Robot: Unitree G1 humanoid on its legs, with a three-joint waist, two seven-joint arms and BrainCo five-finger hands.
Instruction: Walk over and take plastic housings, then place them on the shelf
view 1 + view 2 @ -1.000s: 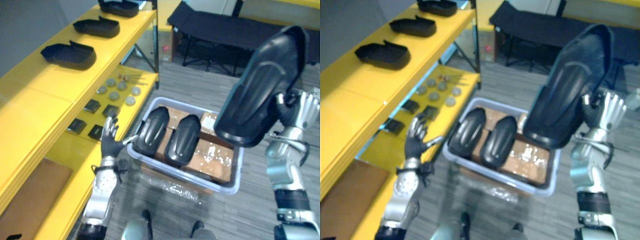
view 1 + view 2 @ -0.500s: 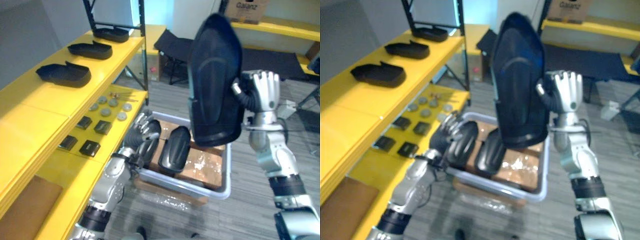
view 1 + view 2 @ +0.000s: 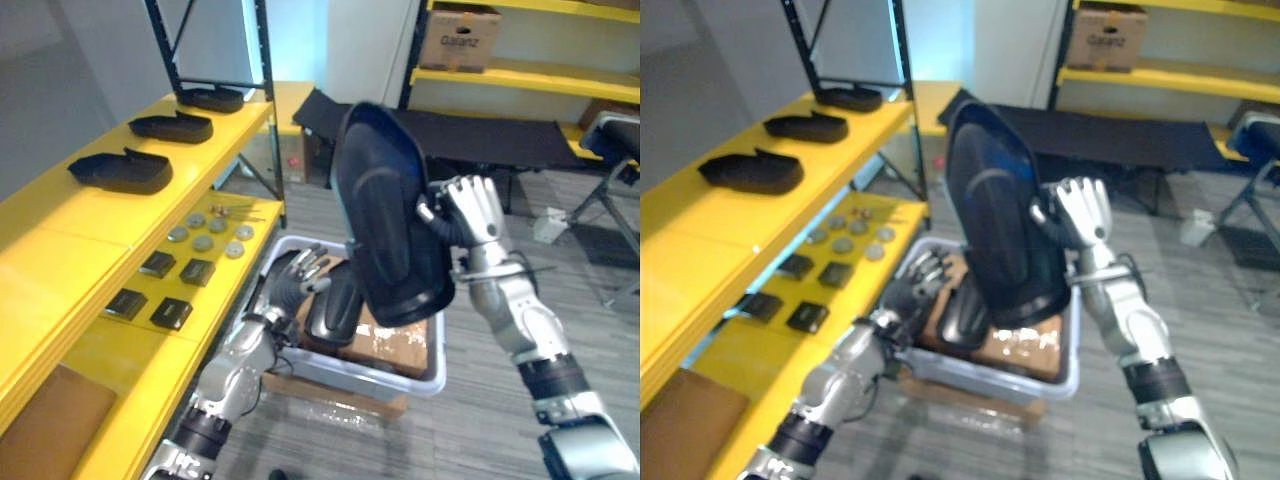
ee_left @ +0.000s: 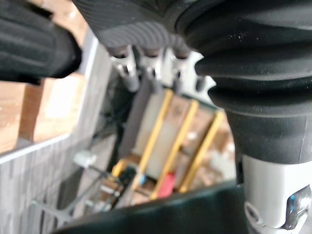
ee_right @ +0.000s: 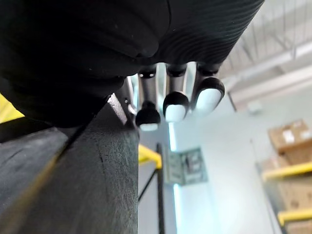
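My right hand [image 3: 472, 212] holds a large black plastic housing [image 3: 385, 235] upright in the air above the bin, with its thumb hooked on the housing's edge [image 5: 73, 185]. My left hand [image 3: 297, 279] is in the air above the grey bin [image 3: 405, 375]. Its open fingers [image 4: 146, 68] are held above the black housings [image 3: 333, 305] lying there on brown cardboard. Three more black housings [image 3: 120, 170] lie in a row on the upper yellow shelf [image 3: 70, 230] at the left.
On the lower yellow shelf [image 3: 150, 350] lie small dark square parts [image 3: 170, 313] and round grey discs [image 3: 205, 240]. A black shelf post [image 3: 265, 120] rises beside the bin. Behind stand a black folding table [image 3: 500, 135] and a far yellow rack holding a cardboard box [image 3: 462, 38].
The camera has moved. My right hand has brought the raised housing higher and closer in over the bin. My left hand has moved over the bin, empty in the air.
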